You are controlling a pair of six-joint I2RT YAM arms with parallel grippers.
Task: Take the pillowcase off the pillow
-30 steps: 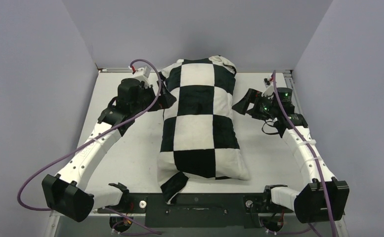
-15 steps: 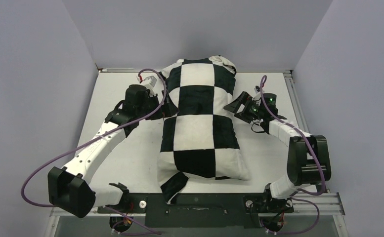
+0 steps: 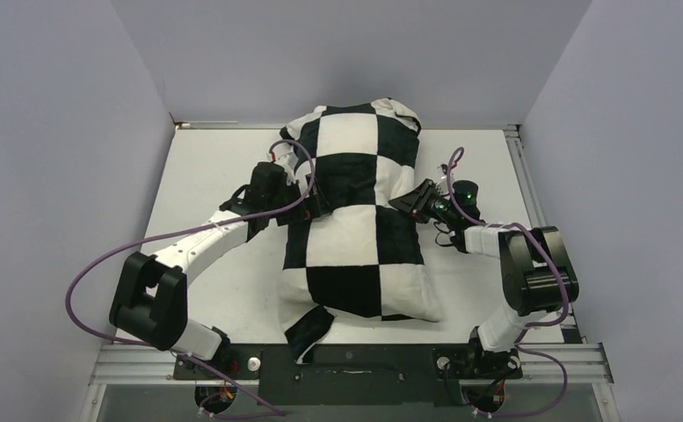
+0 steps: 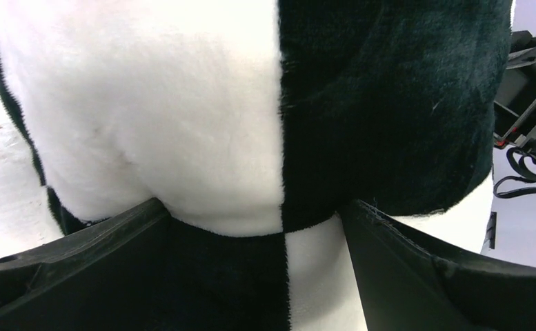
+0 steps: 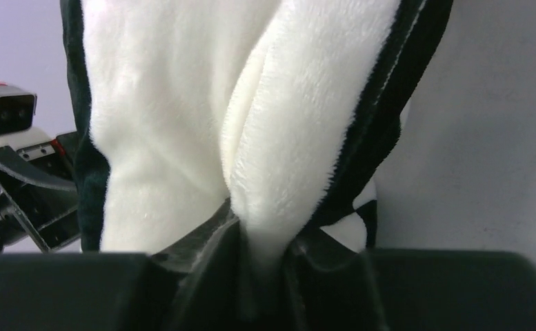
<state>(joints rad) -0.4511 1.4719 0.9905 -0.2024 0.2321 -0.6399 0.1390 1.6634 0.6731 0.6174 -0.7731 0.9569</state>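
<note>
White tabletop (image 3: 206, 167), and down the middle of the overhead view lies the checkered pillowcase (image 3: 355, 220), stuffed full, so the pillow sits inside, out of sight. Gripping stage, I reckon. My left gripper (image 3: 309, 204) is spread wide against the cover's left flank, and my right gripper (image 3: 412, 200) is at its right flank. The right wrist view shows what overhead can't: a white plush fold (image 5: 279, 138) pinched between my jaws. Next I need the left closed on cloth alone, not stuffing.
</note>
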